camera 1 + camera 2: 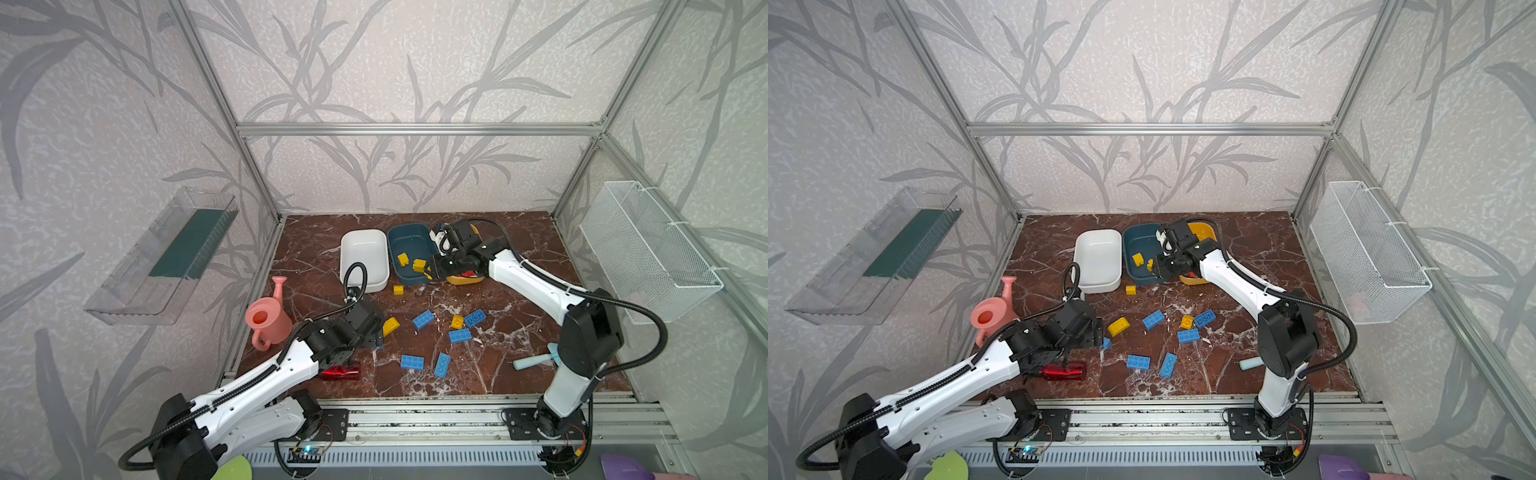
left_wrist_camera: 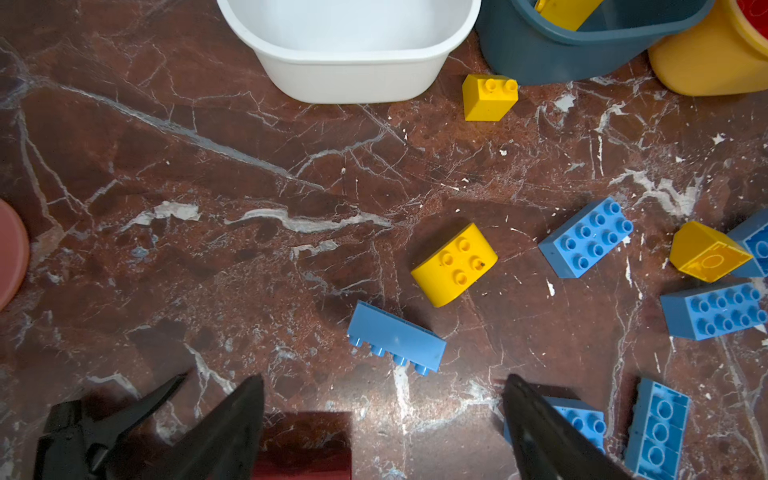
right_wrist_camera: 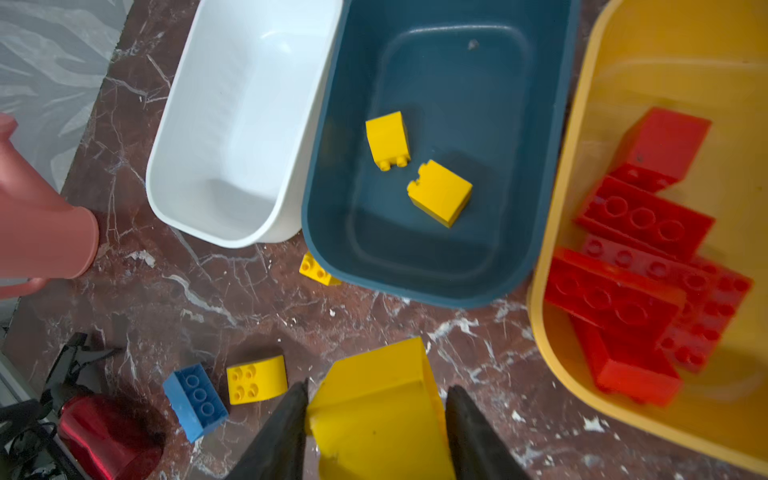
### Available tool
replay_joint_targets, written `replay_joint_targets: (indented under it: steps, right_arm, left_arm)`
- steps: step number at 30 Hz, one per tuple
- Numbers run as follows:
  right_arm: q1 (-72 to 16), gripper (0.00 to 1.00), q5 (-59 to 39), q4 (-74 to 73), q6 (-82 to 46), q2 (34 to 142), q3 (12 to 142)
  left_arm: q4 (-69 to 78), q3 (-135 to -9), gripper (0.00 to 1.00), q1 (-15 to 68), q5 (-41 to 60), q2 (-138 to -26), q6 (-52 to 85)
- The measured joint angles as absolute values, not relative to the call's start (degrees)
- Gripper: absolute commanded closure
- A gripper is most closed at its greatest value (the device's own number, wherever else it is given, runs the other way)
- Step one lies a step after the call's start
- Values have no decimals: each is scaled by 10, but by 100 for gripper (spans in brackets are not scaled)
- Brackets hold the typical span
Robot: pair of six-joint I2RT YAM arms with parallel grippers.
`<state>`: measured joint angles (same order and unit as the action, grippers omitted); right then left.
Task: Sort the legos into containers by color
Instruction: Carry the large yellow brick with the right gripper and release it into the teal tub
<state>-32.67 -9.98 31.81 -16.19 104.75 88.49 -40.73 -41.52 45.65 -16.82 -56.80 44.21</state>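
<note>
**Top views.** 3 tubs stand in a row at the back of the table (image 1: 316,249): white tub (image 1: 363,253), teal tub (image 1: 405,243) and yellow tub (image 1: 467,280), the last largely under my right arm. My right claw (image 1: 430,272) hangs at the teal tub's near corner, beside the yellow tub. 2 yellow bricks (image 1: 402,259) lie inside the teal tub. Loose on the table are 3 yellow and 6 blue bricks (image 1: 424,319). My left claw (image 1: 379,336) sits low near the front, just beside a curved yellow piece (image 1: 390,326). Other items: 1 watering can (image 1: 268,320), 1 red bottle (image 1: 340,372), 1 scoop (image 1: 532,361).

**Left wrist view.** My left claw (image 2: 383,377) is wide open, and nothing lies between its fingers (image 2: 232,424). 1 blue brick lies on its side just ahead of the tips. Count confirmed: 3 yellow and 6 blue on the table, with 1 blue cut by the frame edge.

**Right wrist view.** My right claw (image 3: 379,388) is clamped on 1 yellow brick (image 3: 374,419), a finger on either side. The brick shows against the table, near the teal tub's rim. The teal tub holds 2 yellow bricks. The yellow tub holds red bricks (image 3: 644,216) in a heap, at least 4; I cannot tell the exact count. The white tub stands just beside the teal tub.
</note>
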Motion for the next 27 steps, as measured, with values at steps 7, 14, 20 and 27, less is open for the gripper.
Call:
replay_joint_targets:
  steps: [7, 14, 20, 27]
  right_arm:
    - [-327, 58, -106, 338, -157, 1180, 1030]
    - [-327, 57, -106, 364, -155, 1267, 1127]
    - [-327, 39, -106, 377, -156, 1290, 1150]
    - [-327, 21, -105, 387, -150, 1287, 1153]
  left_arm:
    - [-411, -409, 7, 456, -165, -567, 447]
    - [-419, -408, 8, 456, -162, -568, 446]
    - [-427, -408, 11, 456, -158, -567, 445]
    - [-429, -409, 18, 456, -147, -568, 425]
